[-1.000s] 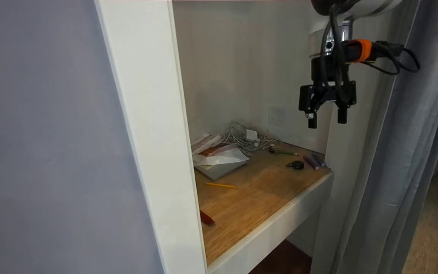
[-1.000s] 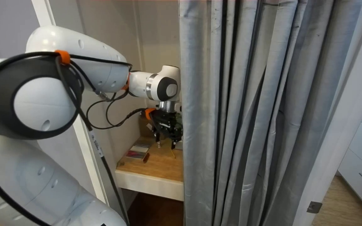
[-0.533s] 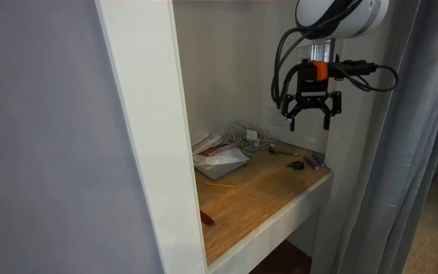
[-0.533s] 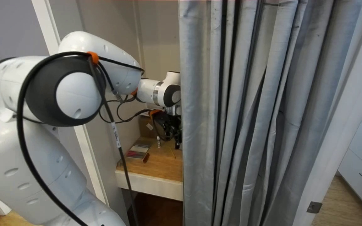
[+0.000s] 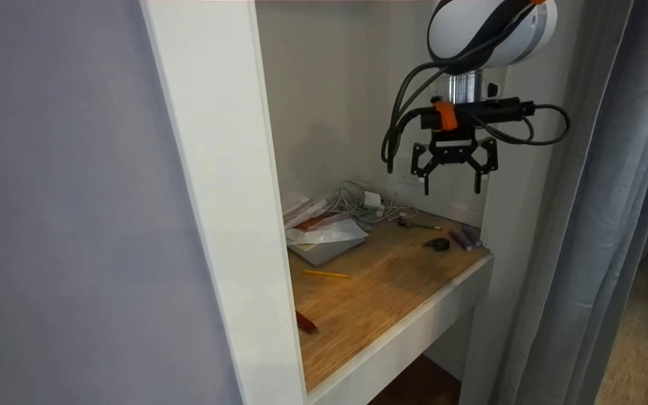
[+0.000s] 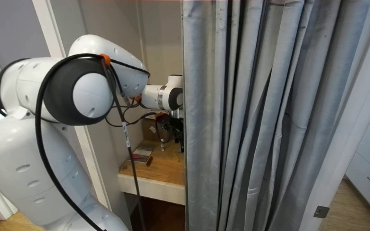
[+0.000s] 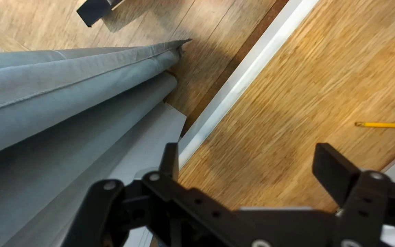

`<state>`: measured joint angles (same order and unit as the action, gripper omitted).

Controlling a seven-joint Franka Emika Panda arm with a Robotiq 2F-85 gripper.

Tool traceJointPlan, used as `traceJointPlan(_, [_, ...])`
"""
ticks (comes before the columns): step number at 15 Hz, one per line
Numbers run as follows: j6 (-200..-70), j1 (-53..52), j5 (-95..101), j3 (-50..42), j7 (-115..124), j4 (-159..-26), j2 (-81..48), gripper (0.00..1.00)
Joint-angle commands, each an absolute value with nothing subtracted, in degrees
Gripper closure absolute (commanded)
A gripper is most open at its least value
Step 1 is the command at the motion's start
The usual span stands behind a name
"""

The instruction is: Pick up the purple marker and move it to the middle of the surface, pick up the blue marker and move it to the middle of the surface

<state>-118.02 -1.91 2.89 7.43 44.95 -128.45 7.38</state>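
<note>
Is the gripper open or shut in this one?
Open: in the wrist view the gripper has its fingers wide apart, the wooden board showing between them.

In an exterior view, you look slantwise down past a wide, flat white post (image 5: 228,202) onto the light tan wooden board with a white front edge (image 5: 369,309). In an exterior view, you look from close behind the glossy white jointed arm (image 6: 92,94), a pleated grey fabric curtain (image 6: 255,122) filling much of the right half. Your wrist view faces steeply down past the black two-fingered gripper (image 7: 245,151), nearer the board. All three share the board and slim yellow pencil (image 7: 386,125).
</note>
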Motion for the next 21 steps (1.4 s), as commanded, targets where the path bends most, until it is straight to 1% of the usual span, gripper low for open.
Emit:
traceJointPlan(1, [-117.88,-2.27,2.93,7.07,44.95,-128.35,7.37,0.00])
traceJointPlan(6, [-118.47,-1.90,3.27,6.81,45.70,-128.61,7.29,0.00])
traceJointPlan(10, [-123.65,-0.76,6.01,5.07,42.92,-128.61,4.86,0.00])
traceJointPlan(14, [-132.89,0.89,8.38,2.07,38.03,-128.44,-0.21,0.00])
traceJointPlan(21, [-150.63,3.23,2.43,-3.09,22.87,-126.77,-12.83,0.00])
